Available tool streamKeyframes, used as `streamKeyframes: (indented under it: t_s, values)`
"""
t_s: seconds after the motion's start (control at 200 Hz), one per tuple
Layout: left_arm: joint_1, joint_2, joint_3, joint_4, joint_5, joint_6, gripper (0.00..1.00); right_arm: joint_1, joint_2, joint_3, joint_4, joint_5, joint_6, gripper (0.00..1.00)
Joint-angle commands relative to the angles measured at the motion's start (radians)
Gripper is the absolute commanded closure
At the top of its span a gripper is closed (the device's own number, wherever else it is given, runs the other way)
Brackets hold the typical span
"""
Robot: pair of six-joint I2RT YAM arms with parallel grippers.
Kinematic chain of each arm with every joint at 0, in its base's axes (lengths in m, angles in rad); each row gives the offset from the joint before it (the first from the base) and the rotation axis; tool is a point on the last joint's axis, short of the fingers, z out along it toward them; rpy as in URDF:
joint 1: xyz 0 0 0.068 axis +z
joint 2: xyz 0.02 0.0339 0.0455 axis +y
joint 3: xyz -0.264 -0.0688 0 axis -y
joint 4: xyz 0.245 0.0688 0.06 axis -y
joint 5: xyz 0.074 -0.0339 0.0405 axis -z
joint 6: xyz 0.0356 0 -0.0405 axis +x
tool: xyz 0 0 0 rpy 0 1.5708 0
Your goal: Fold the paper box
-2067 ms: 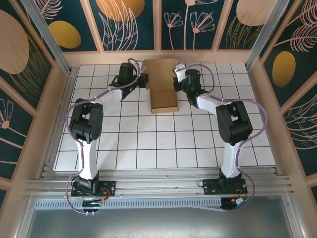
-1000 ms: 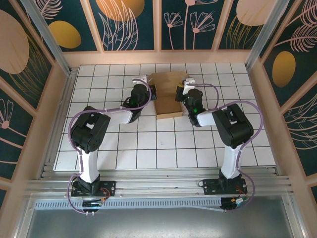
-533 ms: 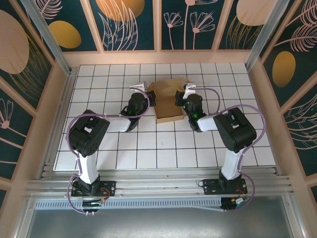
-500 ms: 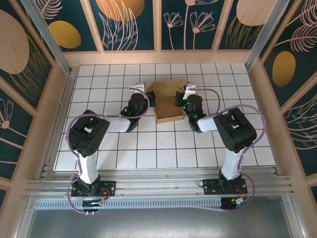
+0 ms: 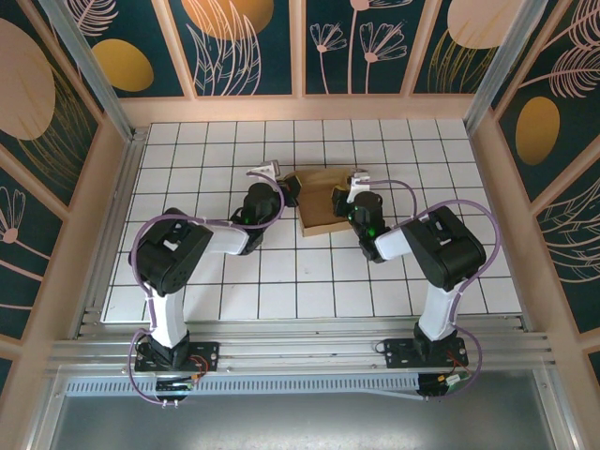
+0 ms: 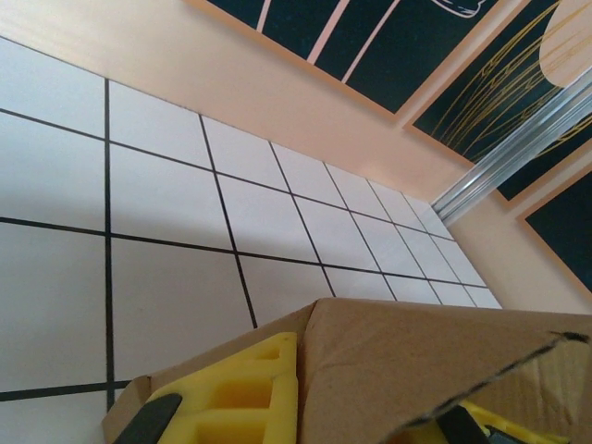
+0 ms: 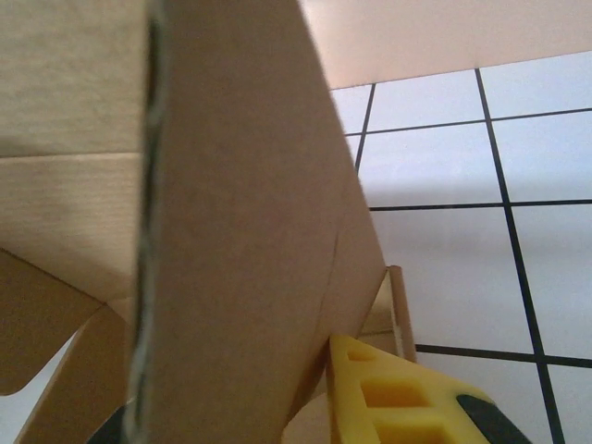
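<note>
The paper box (image 5: 320,202) is plain brown cardboard, partly folded, lying slightly askew on the tiled table between my two grippers. My left gripper (image 5: 287,188) is at its left side. In the left wrist view a cardboard flap (image 6: 435,361) sits between the yellow fingers (image 6: 245,393), and the gripper (image 6: 370,412) is shut on it. My right gripper (image 5: 349,194) is at the box's right side. In the right wrist view an upright cardboard panel (image 7: 240,231) stands in the gripper (image 7: 231,412). One yellow finger (image 7: 398,398) touches the panel at its tip; the other finger is hidden behind it.
The white tiled table (image 5: 281,272) is ringed by a low peach wall (image 5: 300,108) with dark patterned panels above. An aluminium rail (image 5: 300,352) runs along the near edge by the arm bases.
Both grippers have drawn the box toward the near side of the table. It now lies more compact and turned slightly, its left side nearer me.
</note>
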Motion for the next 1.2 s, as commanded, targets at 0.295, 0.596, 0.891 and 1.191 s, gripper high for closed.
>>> streamKeyframes:
  t_s: [0.295,0.596,0.891,1.191]
  values:
    - [-0.077,0.081,0.049,-0.326,-0.061,0.142,0.97,0.020,-0.172,-0.076,-0.166,-0.065,0.013,0.55]
    - [-0.078,0.082,0.062,-0.301,-0.068,0.321,0.97,-0.047,-0.480,-0.169,-0.415,-0.102,-0.021,0.31]
    - [-0.084,0.077,0.061,-0.275,-0.035,0.343,0.96,-0.238,-0.871,-0.200,-0.683,-0.328,-0.107,0.01]
    - [-0.085,0.077,0.061,-0.283,-0.004,0.329,0.96,-0.419,-0.637,-0.064,-0.562,-0.785,-0.207,0.19]
